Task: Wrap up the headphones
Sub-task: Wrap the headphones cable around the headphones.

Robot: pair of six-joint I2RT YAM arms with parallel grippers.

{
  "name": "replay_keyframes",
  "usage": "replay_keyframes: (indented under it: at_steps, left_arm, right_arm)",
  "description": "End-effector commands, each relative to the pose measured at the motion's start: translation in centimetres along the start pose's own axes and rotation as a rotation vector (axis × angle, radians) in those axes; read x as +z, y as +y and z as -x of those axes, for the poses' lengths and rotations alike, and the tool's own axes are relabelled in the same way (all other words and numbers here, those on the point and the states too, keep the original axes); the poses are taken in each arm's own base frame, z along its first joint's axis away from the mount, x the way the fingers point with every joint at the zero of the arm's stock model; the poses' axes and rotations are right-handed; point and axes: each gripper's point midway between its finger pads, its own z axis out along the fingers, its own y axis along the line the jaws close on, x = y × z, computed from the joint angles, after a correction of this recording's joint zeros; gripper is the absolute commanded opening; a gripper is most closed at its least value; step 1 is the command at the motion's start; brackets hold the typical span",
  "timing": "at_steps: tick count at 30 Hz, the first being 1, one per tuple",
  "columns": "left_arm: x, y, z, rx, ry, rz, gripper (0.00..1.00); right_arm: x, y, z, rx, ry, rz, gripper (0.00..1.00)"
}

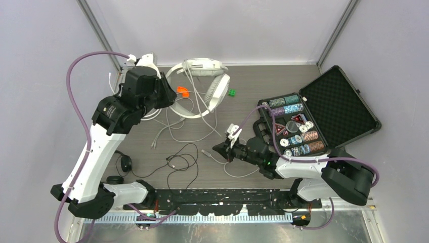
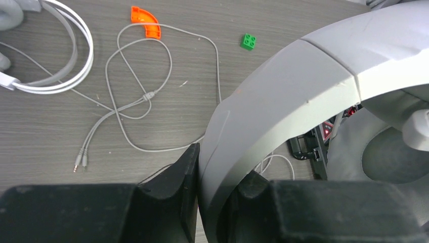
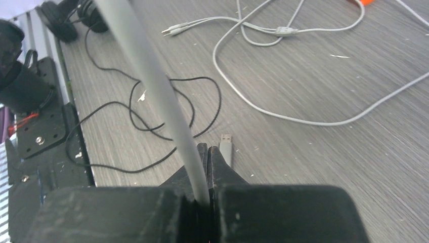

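White headphones [image 1: 212,88] are held up over the back middle of the table with thin white cords [image 1: 195,134] trailing toward me. My left gripper [image 1: 167,96] is shut on a wide white headband [image 2: 303,86], which fills the gap between its fingers; that headset's ear cup [image 2: 389,152] shows at the right. A second white headband [image 2: 76,50] lies further off. My right gripper [image 1: 221,149] is shut on a white cord [image 3: 152,81] that rises taut from between its fingers [image 3: 202,152]. A grey USB plug [image 3: 226,147] lies just beyond them. The black headphones [image 1: 124,164] and their black cord [image 1: 182,159] lie front left.
An open black foam-lined case of chips [image 1: 313,116] stands at the right. An orange curved piece [image 1: 182,91] and a green brick [image 1: 231,92] lie near the white headphones. Twin audio plugs [image 2: 80,163] end one cord. Grey walls enclose the table on three sides.
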Motion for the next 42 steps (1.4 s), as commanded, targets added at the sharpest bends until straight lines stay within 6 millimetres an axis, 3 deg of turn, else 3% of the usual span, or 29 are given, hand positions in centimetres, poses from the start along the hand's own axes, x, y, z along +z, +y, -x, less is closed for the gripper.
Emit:
replay_keyframes:
  at_steps: [1, 11, 17, 20, 25, 31, 34, 42]
  left_arm:
    - [-2.2, -1.4, 3.8, -0.001, -0.103, -0.081, 0.00]
    - [-1.9, 0.5, 6.8, 0.014, -0.181, -0.004, 0.00]
    - [-1.7, 0.7, 7.8, 0.007, -0.207, 0.020, 0.00]
    - [-1.7, -0.3, 7.4, 0.018, -0.184, -0.040, 0.00]
    - [-2.8, -2.2, 4.3, 0.160, -0.049, -0.209, 0.00]
    - [-4.2, -4.3, -2.9, 0.450, 0.185, -0.545, 0.00]
    - [-4.8, -4.6, -5.5, 0.574, 0.240, -0.683, 0.00]
    - [-5.5, -3.7, -9.5, 0.937, 0.258, -0.899, 0.00]
  right_arm:
    - [-0.4, -0.9, 3.2, 0.066, -0.129, 0.002, 0.01]
    - [-1.2, 0.2, 3.1, 0.072, -0.126, 0.068, 0.01]
    - [-1.2, 0.6, 2.8, 0.070, -0.117, 0.089, 0.01]
    - [-1.1, 0.3, 2.7, 0.072, -0.112, 0.076, 0.01]
    - [-1.2, -1.7, 3.3, 0.090, -0.137, -0.001, 0.01]
    - [-1.9, -3.9, 5.1, 0.130, -0.176, -0.045, 0.01]
    - [-2.4, -4.4, 5.8, 0.134, -0.180, -0.063, 0.01]
    - [-4.0, -4.4, 7.0, 0.159, -0.175, -0.073, 0.03]
